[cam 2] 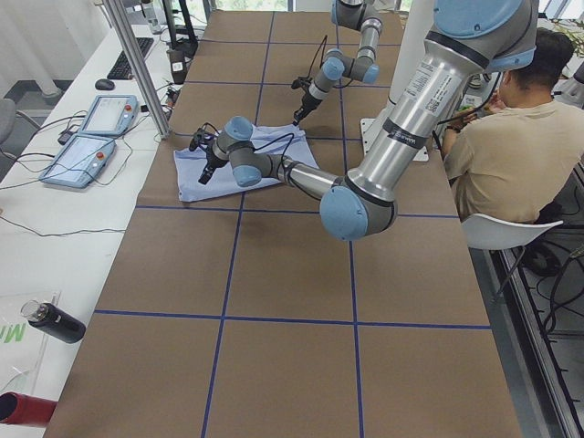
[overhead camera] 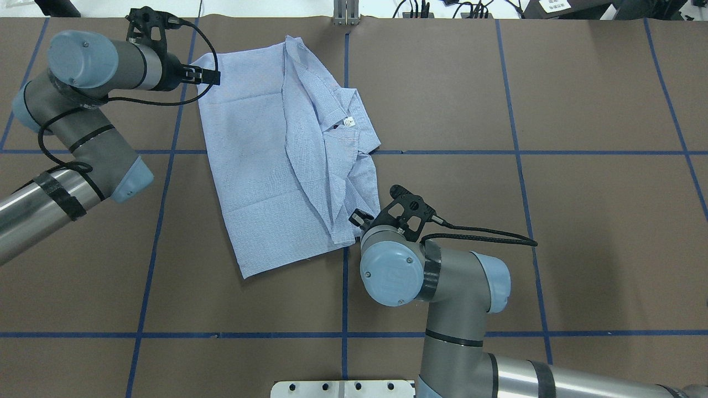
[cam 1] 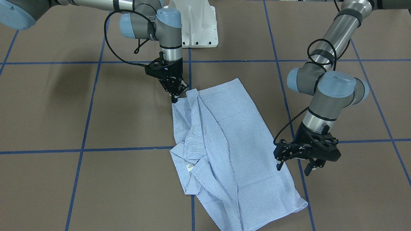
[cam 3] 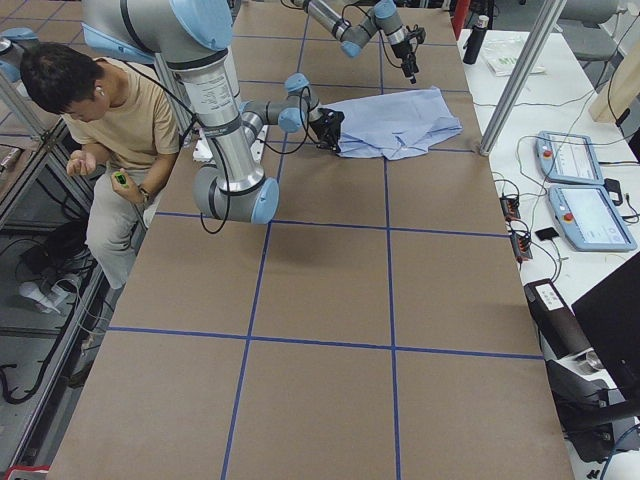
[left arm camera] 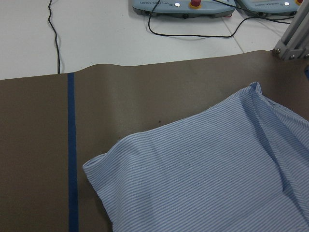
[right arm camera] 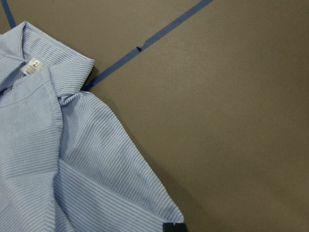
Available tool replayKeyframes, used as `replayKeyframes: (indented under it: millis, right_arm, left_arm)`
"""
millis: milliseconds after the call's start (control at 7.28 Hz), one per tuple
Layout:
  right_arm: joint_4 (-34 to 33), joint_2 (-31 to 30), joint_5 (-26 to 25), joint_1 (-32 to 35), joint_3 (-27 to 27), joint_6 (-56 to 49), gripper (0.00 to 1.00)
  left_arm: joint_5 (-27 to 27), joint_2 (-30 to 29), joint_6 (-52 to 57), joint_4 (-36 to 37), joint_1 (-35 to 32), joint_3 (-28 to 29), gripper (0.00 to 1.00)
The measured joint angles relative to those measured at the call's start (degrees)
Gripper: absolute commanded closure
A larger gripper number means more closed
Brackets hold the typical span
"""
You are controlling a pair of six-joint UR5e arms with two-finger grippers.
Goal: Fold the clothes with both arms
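Shirt [cam 1: 231,138], light blue-and-white fine stripe. In the front-facing view it lies spread slantwise on the brown tabletop [cam 1: 96,192], across the blue tape lines [cam 1: 83,149]. One broad panel lies smooth. The side toward the right tool [cam 1: 175,98] is bunched in folds, with the collar [cam 1: 192,175] open and a small white label [cam 1: 189,166] showing. The right tool has its tips drawn together on the shirt's corner nearest the robot, pinching the fabric. The left tool [cam 1: 293,166] is released, fingers spread, just beside the opposite long edge.

Overhead view: the shirt sits left of centre, stopping short of the tabletop's far edge. The left tool is at the far left corner of the garment; it is not touching the cloth. The right tool is at the near right corner, partly hidden behind its own wrist.

Left side view: the shirt lies far down the tabletop beneath the near arm's tool. Two control pendants [cam 2: 91,137] rest on the white bench alongside and a dark bottle [cam 2: 55,321] lies nearer. A seated person [cam 2: 511,155] is at the right.

Right side view: same garment, same two arms, the person at the left.

Left wrist view: a smooth shirt corner on brown paper beside a tape line.

Right wrist view: collar, label and folded cloth; one dark fingertip [right arm camera: 174,227] sits at the cloth's corner.
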Motion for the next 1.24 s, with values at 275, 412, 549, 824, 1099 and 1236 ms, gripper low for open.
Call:
replayKeyframes:
  millis: [275, 412, 549, 824, 1099, 1236]
  right_arm:
    - [-0.12, -6.84, -1.24, -1.65, 8.61, 0.31, 1.00]
    - [-0.67, -9.92, -3.88, -4.44, 12.52, 1.24, 1.00]
    - [-2.08, -12.22, -6.59, -7.60, 15.67, 3.09, 1.00]
    - [-4.88, -13.69, -11.21, -13.23, 18.11, 6.80, 0.01]
    - [-7.72, -13.94, -13.08, -15.90, 18.44, 6.54, 0.00]
    - [-9.35, -13.57, -12.49, -15.26, 19.19, 3.15, 0.00]
  left_arm:
    - [-0.02, 0.00, -0.01, 0.00, 0.00, -0.25, 0.00]
    - [-0.06, 0.00, -0.01, 0.00, 0.06, -0.24, 0.00]
    - [-0.06, 0.00, -0.01, 0.00, 0.18, -0.23, 0.00]
    - [-0.06, 0.00, -0.01, 0.00, 0.48, -0.43, 0.00]
    - [-0.08, 0.00, -0.06, 0.00, 0.59, -0.54, 0.00]
    - [-0.09, 0.00, -0.37, 0.00, 0.61, -0.59, 0.00]
